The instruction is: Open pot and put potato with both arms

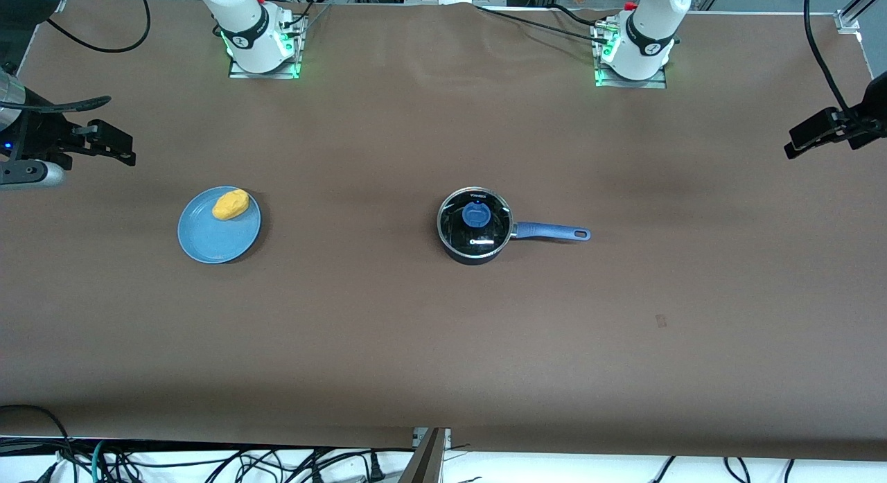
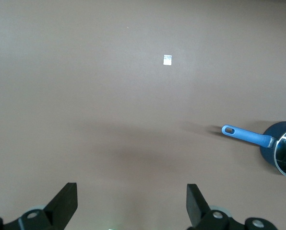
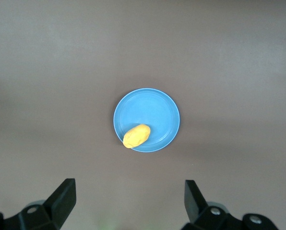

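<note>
Pot (image 1: 475,226) near the middle of the brown surface (image 1: 443,344), lid (image 1: 475,220) on, blue handle (image 1: 551,231) pointing toward the left arm's end. Potato (image 1: 230,204) on a blue plate (image 1: 208,240) well apart from the pot, toward the right arm's end. Left claw (image 2: 132,203) spread, empty, over bare surface off the handle's tip. Right claw (image 3: 129,201) spread, empty, above the surface just beside the plate.

The pot (image 2: 283,148) is cut off at the left wrist view's edge, its lid seemingly only partly visible.
</note>
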Tool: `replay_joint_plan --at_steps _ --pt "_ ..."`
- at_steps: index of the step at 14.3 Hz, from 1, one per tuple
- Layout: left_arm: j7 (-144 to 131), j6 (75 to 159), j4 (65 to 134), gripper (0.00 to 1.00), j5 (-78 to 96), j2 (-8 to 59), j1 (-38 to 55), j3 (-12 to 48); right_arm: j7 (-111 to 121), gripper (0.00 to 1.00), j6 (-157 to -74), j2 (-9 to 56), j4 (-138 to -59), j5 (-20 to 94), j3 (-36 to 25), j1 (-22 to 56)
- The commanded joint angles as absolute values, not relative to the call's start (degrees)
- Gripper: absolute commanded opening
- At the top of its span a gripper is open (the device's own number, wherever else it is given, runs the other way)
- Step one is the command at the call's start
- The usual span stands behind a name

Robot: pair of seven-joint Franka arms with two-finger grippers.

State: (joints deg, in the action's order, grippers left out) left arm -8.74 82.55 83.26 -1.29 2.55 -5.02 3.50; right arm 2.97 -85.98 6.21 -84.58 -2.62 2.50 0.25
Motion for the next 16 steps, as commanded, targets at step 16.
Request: replay_joint_plan --at_steps 16 --pt "-7.47 82.53 83.50 1.00 1.84 2.29 -5.54 2.73 3.87 1.00 -86.04 6.06 -84.20 -2.11 2.46 -0.09"
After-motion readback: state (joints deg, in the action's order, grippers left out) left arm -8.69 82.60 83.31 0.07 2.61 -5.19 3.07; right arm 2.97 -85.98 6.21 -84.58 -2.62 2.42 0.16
